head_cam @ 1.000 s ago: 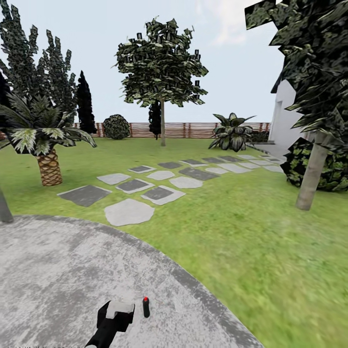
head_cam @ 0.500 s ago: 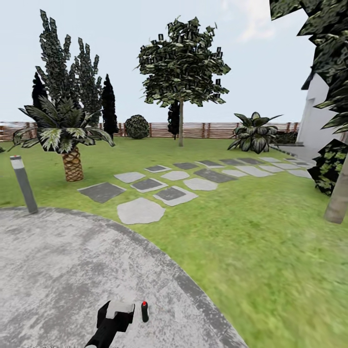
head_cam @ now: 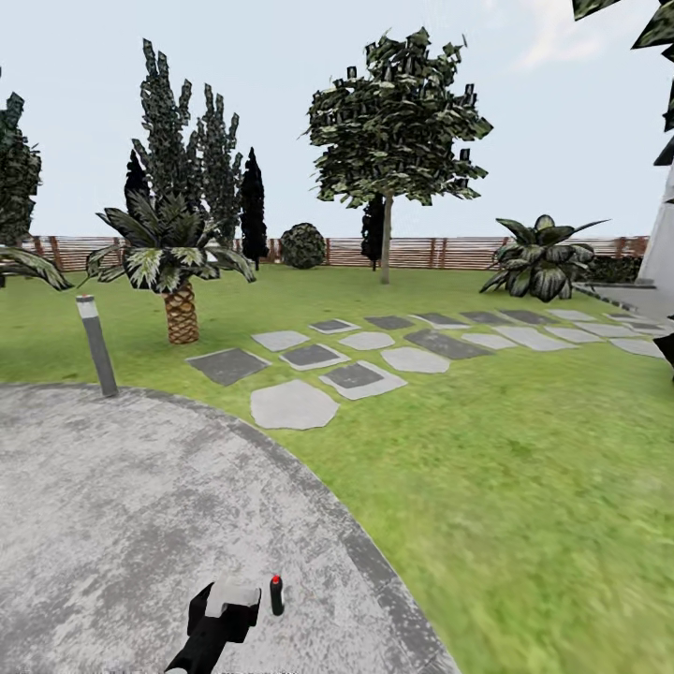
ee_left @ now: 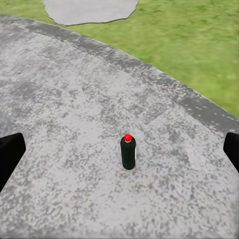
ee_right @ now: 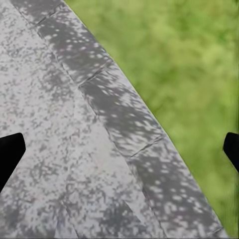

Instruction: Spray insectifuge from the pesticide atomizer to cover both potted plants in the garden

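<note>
Patio stone (head_cam: 112, 524) lies under us, and on it the pesticide atomizer (head_cam: 276, 595) stands upright just beside our left end effector (head_cam: 223, 608), apart from it. The left wrist view shows that bottle (ee_left: 128, 153) centred between spread fingers (ee_left: 9, 154), so the left end effector is released and holds nothing. The right end effector (ee_right: 119, 149) is released too, its dark fingertips (ee_right: 10, 152) wide over the patio's edge and the lawn (head_cam: 524, 468). We judge the grasp comes next: we should lower the left arm straight along the line it looks down, bracket the dark body below the red-tipped head, and close gently so the bottle does not topple. A bollard lamp (head_cam: 97, 344) stands at the patio's far edge.
</note>
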{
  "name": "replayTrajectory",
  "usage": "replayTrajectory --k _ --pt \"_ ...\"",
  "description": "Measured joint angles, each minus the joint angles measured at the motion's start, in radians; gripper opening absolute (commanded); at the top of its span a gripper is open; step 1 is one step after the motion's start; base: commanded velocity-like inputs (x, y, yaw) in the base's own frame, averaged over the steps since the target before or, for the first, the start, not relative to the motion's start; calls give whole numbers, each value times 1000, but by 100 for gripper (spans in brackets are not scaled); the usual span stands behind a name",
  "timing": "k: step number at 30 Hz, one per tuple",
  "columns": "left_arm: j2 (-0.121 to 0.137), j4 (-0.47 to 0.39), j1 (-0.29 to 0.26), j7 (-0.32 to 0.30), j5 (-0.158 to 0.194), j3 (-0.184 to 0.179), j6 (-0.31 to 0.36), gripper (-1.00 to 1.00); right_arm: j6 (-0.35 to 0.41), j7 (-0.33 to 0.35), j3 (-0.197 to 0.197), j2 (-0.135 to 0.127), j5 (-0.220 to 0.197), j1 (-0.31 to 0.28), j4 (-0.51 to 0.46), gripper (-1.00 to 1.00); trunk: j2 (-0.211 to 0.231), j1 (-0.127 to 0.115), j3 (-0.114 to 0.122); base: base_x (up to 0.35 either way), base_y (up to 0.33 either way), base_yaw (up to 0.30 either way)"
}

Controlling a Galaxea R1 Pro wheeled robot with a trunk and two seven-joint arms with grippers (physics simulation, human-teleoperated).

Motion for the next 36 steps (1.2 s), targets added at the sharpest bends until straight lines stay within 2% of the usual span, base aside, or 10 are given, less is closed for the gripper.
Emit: replayTrajectory --k 5,13,26,30,33,35,36 --pt "0 0 0 0 0 0 0 100 0 0 0 0 0 0 0 100 0 0 0 0 -321 198" --pt "0 0 0 0 1 0 0 100 0 0 0 0 0 0 -1 100 0 0 0 0 -321 49" --pt "0 0 0 5 9 4 1 100 0 -1 1 1 0 0 0 100 0 0 0 63 -321 241" --pt "0 0 0 5 57 5 1 100 0 -1 0 2 0 0 0 100 0 0 0 134 -318 168" --pt "1 0 0 6 143 12 1 100 0 0 0 0 0 0 -1 100 0 0 0 132 -299 34" --pt "4 0 0 6 186 14 1 100 0 0 0 0 0 0 -1 100 0 0 0 106 -197 9" --pt "4 0 0 6 196 14 1 100 0 0 1 0 0 0 -1 100 0 0 0 59 -106 4"
